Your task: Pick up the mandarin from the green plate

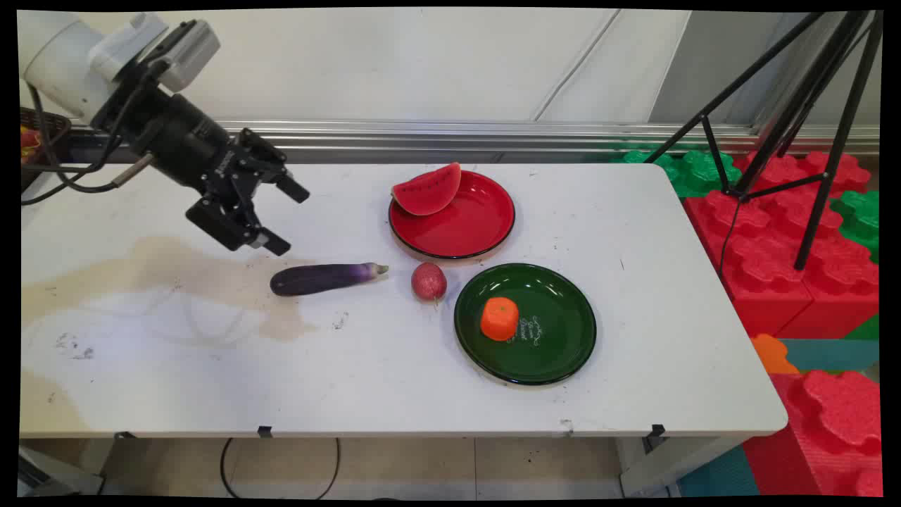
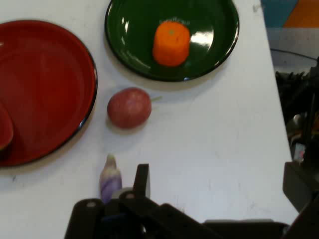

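Observation:
My gripper (image 1: pixel 285 217) hangs open above the table's left half, with nothing between its fingers. Just below and to its right lies a purple eggplant (image 1: pixel 324 277), whose pale stem end (image 2: pixel 110 178) shows in the hand view beside one finger (image 2: pixel 141 180). A reddish radish (image 1: pixel 429 281) (image 2: pixel 129 107) rests between the eggplant and the plates. The green plate (image 1: pixel 563 352) (image 2: pixel 129 35) carries an orange fruit (image 1: pixel 500 318) (image 2: pixel 171 43). The red plate (image 1: pixel 471 225) (image 2: pixel 50 84) holds a watermelon slice (image 1: pixel 426 190) (image 2: pixel 4 130) on its far left rim.
A brownish shadow falls over the table's left part. A black tripod (image 1: pixel 781 120) stands over red and green foam blocks (image 1: pixel 781 239) to the right of the table. The table's front edge (image 1: pixel 394 431) runs near the bottom.

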`<state>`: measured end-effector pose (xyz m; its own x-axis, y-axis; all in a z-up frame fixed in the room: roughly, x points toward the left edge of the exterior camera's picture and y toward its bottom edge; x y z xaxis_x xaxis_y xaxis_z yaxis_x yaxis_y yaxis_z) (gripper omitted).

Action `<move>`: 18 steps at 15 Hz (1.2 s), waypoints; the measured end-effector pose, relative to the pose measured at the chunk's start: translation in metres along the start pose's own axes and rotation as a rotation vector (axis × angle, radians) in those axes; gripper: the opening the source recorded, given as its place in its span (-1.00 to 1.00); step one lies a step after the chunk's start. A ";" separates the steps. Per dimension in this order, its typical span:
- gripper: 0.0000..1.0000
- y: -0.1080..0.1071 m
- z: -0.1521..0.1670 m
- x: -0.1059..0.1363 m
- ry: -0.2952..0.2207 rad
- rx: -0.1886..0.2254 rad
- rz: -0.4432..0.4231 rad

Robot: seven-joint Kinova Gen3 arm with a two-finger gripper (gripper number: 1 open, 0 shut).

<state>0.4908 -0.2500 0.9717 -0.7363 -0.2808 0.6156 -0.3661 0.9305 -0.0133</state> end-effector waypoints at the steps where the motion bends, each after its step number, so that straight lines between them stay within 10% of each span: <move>1: 1.00 0.001 0.002 0.005 0.009 -0.002 0.008; 18: 1.00 -0.006 0.156 0.098 0.043 -0.019 0.086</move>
<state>0.3322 -0.3194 0.9095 -0.7392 -0.1893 0.6463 -0.2910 0.9552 -0.0530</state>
